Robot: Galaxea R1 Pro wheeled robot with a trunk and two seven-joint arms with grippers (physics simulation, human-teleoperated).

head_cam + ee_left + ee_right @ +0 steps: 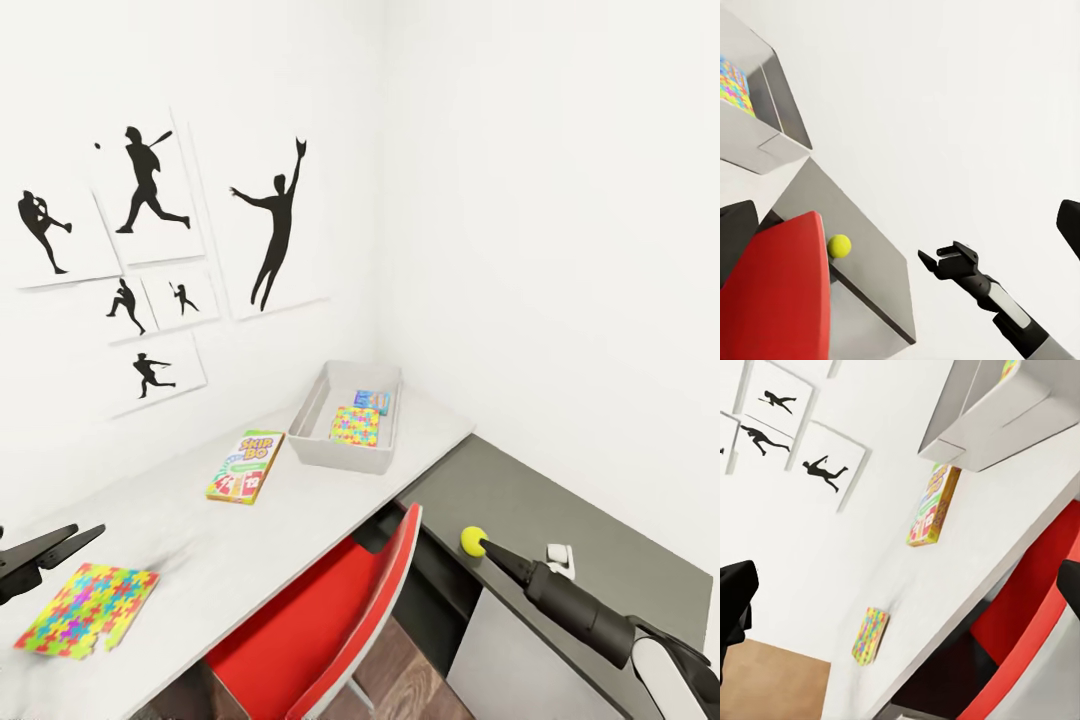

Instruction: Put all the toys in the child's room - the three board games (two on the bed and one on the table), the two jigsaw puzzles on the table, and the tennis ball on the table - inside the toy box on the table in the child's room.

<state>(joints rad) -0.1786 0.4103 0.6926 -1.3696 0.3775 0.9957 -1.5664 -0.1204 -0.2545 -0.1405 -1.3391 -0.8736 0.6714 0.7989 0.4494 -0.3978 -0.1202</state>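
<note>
Multicoloured jigsaw puzzle slab (86, 608) at white table's (180, 520) near edge, beside spread-open black left gripper (50, 550); green-yellow-red Skip-Bo box (246, 466) mid-table; grey toy box (345, 417) at far corner, holding puzzle and blue game; yellow-green tennis ball (472, 540) on dark grey cabinet (580, 560), a gap away from right gripper, not gripped.

the only legible wording is "skip bo", printed in slanted letters across the top of the green, yellow and red board game box (246, 466) lying flat on the white table (180, 520), just beside the grey toy box (310, 440). small red cards with marks sit on the lower part of that box's cover, too small to read. in the right wrist view the same box (934, 506) appears edge-on and its lettering blurs. the light blue game box (373, 401) inside the toy box carries print too small to make out.
</note>
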